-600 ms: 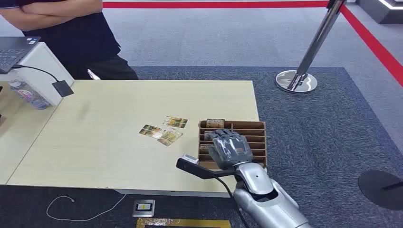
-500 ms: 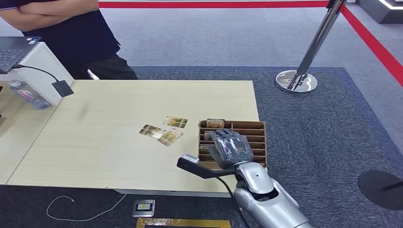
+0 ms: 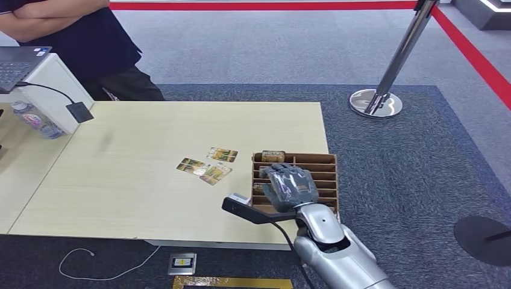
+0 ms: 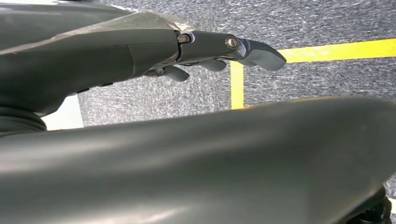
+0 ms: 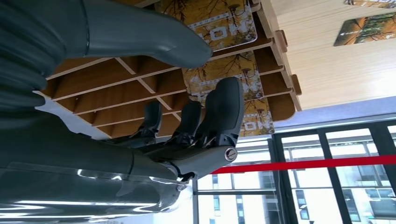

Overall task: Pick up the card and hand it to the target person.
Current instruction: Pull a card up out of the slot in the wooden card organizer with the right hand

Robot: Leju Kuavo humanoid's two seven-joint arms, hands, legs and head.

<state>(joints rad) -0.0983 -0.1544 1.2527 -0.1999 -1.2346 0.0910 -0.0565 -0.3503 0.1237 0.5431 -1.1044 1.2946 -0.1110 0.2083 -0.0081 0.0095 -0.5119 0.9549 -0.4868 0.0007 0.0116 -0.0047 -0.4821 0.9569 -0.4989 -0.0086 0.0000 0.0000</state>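
A brown slotted cardboard rack [image 3: 325, 161] stands at the table's right front corner, with patterned cards [image 5: 219, 77] upright in its slots. My right hand [image 3: 291, 186] hovers over the rack's near-left slots. Up close, its thumb [image 5: 154, 39] lies on one side of the cards and its fingers [image 5: 219, 116] on the other, spread apart with nothing gripped. Three more cards [image 3: 205, 165] lie flat on the table left of the rack. A person [image 3: 72, 36] in dark clothes stands with folded arms at the table's far left. My left hand [image 4: 210, 46] hangs over the carpet, holding nothing.
The light wooden table [image 3: 132, 186] has a laptop [image 3: 15, 63] on a white stand and a bottle [image 3: 36, 120] at its far-left edge. A chrome stanchion [image 3: 376, 102] stands on the carpet beyond the table's right side. A cable lies on the floor in front.
My right hand has edged slightly left and farther in over the rack. The person has shifted a little to the left.
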